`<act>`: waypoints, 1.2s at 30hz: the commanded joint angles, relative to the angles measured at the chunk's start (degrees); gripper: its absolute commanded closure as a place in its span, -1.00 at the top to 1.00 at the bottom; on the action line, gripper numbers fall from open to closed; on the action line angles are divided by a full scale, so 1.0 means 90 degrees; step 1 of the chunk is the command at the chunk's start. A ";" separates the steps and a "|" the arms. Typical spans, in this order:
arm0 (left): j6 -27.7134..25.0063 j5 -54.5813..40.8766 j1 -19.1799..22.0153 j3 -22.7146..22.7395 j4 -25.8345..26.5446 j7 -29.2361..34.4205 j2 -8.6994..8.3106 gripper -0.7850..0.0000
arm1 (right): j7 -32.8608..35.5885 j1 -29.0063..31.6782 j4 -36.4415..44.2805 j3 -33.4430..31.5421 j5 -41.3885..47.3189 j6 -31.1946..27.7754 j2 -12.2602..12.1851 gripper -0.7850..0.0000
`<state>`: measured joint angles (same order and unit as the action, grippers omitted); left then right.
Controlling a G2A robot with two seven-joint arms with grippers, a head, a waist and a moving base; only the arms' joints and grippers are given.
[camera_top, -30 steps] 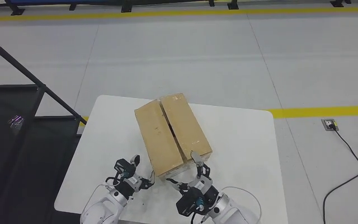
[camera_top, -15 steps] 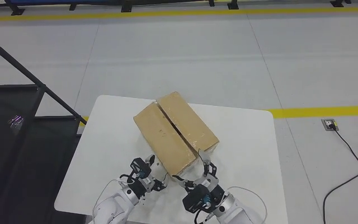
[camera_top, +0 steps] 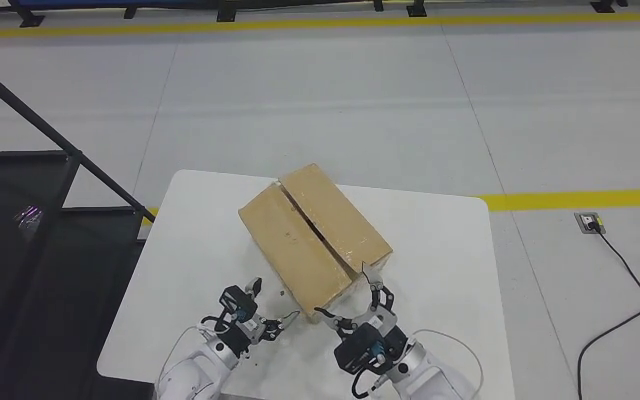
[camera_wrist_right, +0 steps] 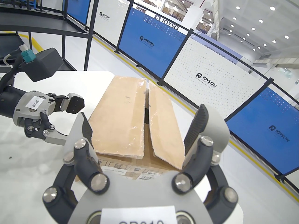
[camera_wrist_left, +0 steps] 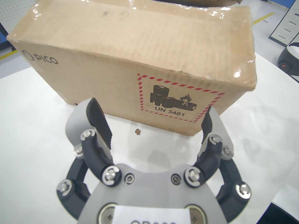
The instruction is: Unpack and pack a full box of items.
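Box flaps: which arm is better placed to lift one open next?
Right, probably. The right tool, open, sits at the near end of the box at flap height, its fingers spanning the slit between the closed flaps. The left tool, also open, is lower, facing the box's side and apart from it.

box (camera_wrist_left: 140,47): matt brown cardboard | tape (camera_wrist_left: 130,3): glossy clear | table (camera_wrist_left: 35,141): smooth white

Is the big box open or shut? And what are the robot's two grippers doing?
Cardboard box: shut, both top flaps folded down, a thin gap between them.
Left gripper: open, empty, near the box's long side.
Right gripper: open, empty, by the box's near end.
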<state>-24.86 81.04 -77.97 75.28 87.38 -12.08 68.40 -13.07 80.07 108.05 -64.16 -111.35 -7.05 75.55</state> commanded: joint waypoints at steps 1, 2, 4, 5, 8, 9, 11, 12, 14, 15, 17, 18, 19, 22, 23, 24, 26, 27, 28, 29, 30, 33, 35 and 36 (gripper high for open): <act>-0.0027 -0.0017 0.0090 -0.0067 -0.0053 0.0001 0.0010 1.00 | 0.0009 -0.0016 -0.0004 -0.0001 -0.0003 0.0006 0.0000 1.00; 0.0000 -0.0002 0.0144 -0.0113 -0.0079 0.0003 0.0019 1.00 | 0.0016 -0.0017 0.0002 -0.0004 0.0010 0.0013 0.0000 1.00; 0.0080 0.0008 0.0251 -0.0226 -0.0140 -0.0009 0.0044 1.00 | 0.0026 -0.0005 0.0018 -0.0023 0.0002 0.0030 -0.0004 1.00; 0.0107 -0.0007 0.0302 -0.0285 -0.0168 -0.0021 0.0058 1.00 | 0.0031 0.0010 0.0034 -0.0036 0.0004 0.0042 -0.0007 1.00; 0.0011 -0.0251 0.0457 -0.0468 -0.0293 -0.0015 0.0104 1.00 | 0.0036 0.0093 0.0081 -0.0094 -0.0005 0.0082 -0.0020 1.00; -0.0029 -0.0253 0.0513 -0.0525 -0.0322 0.0004 0.0114 1.00 | 0.0037 0.0126 0.0100 -0.0117 0.0003 0.0096 -0.0024 1.00; -0.0065 -0.0201 0.0589 -0.0644 -0.0381 0.0015 0.0131 1.00 | 0.0033 0.0192 0.0141 -0.0165 0.0003 0.0131 -0.0034 1.00; -0.0073 -0.0202 0.0622 -0.0689 -0.0410 0.0016 0.0140 1.00 | 0.0029 0.0224 0.0164 -0.0187 0.0006 0.0146 -0.0038 1.00; -0.0092 -0.0179 0.0683 -0.0790 -0.0449 0.0029 0.0157 1.00 | 0.0013 0.0285 0.0208 -0.0236 0.0022 0.0178 -0.0047 1.00; -0.0097 -0.0163 0.0713 -0.0838 -0.0466 0.0031 0.0166 1.00 | 0.0010 0.0315 0.0228 -0.0258 0.0031 0.0190 -0.0051 1.00; -0.0111 -0.0164 0.0766 -0.0944 -0.0493 0.0042 0.0187 1.00 | -0.0002 0.0365 0.0270 -0.0301 0.0045 0.0218 -0.0059 1.00; -0.0115 -0.0165 0.0797 -0.1002 -0.0504 0.0050 0.0199 1.00 | -0.0011 0.0388 0.0287 -0.0321 0.0056 0.0226 -0.0063 1.00; -0.0112 -0.0168 0.0829 -0.1056 -0.0520 0.0056 0.0211 1.00 | -0.0012 0.0407 0.0302 -0.0344 0.0062 0.0238 -0.0067 1.00; -0.0084 -0.0198 0.0931 -0.1213 -0.0577 0.0070 0.0251 1.00 | -0.0025 0.0459 0.0340 -0.0409 0.0104 0.0270 -0.0076 1.00; -0.0075 -0.0210 0.0963 -0.1259 -0.0593 0.0076 0.0264 1.00 | -0.0028 0.0477 0.0351 -0.0430 0.0129 0.0278 -0.0078 1.00; -0.0076 -0.0211 0.0987 -0.1300 -0.0597 0.0074 0.0273 1.00 | -0.0039 0.0492 0.0364 -0.0452 0.0148 0.0291 -0.0081 1.00; -0.0075 -0.0193 0.0992 -0.1331 -0.0567 0.0066 0.0279 1.00 | -0.0062 0.0522 0.0384 -0.0493 0.0217 0.0317 -0.0084 1.00; -0.0092 -0.0194 0.0969 -0.1305 -0.0527 0.0062 0.0272 1.00 | -0.0074 0.0533 0.0388 -0.0511 0.0247 0.0318 -0.0087 1.00; -0.0132 -0.0196 0.0918 -0.1242 -0.0458 0.0054 0.0254 1.00 | -0.0084 0.0542 0.0391 -0.0532 0.0288 0.0321 -0.0088 1.00; -0.0189 -0.0192 0.0848 -0.1149 -0.0379 0.0054 0.0228 1.00 | -0.0094 0.0545 0.0390 -0.0552 0.0330 0.0322 -0.0089 1.00; -0.0252 -0.0194 0.0757 -0.1028 -0.0285 0.0050 0.0196 1.00 | -0.0097 0.0541 0.0383 -0.0573 0.0363 0.0322 -0.0091 1.00; -0.0421 -0.0275 0.0390 -0.0505 0.0078 -0.0012 0.0079 1.00 | -0.0066 0.0508 0.0349 -0.0622 0.0488 0.0334 -0.0089 1.00; -0.0429 -0.0430 0.0103 -0.0048 0.0324 -0.0080 0.0001 1.00 | -0.0025 0.0466 0.0326 -0.0650 0.0585 0.0350 -0.0084 1.00; -0.0323 -0.0528 -0.0038 0.0235 0.0432 -0.0141 -0.0034 1.00 | 0.0009 0.0436 0.0310 -0.0665 0.0644 0.0352 -0.0081 1.00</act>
<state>-28.65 77.17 -76.87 74.58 90.24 -12.85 68.41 -13.25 84.23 110.96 -70.03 -106.02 -3.91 74.80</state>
